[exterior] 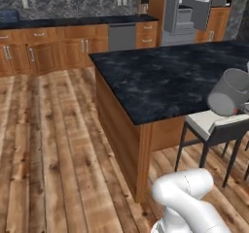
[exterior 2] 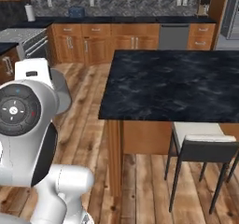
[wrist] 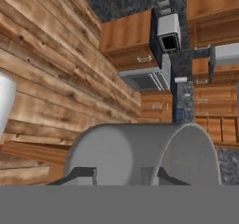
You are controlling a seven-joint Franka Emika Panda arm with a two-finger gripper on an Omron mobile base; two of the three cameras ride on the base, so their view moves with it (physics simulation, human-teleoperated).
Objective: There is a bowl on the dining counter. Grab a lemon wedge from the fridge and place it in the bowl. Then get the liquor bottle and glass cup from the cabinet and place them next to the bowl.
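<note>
Gripper (wrist: 119,174) closed on glass cup (wrist: 142,153) — cup held tilted on its side beside dining counter (exterior: 165,76), above floor. Fridge (exterior: 187,8) open behind. Bowl location cannot tell. Judgement: carry cup level over counter edge, turn upright, lower gently — release only once seated.

Glass cup (exterior: 229,91) hangs tilted short of the dining counter (exterior: 165,76), floor below. Fridge (exterior: 189,11) at 1 o'clock behind the counter, dishwasher (exterior: 122,36) at 12.
</note>
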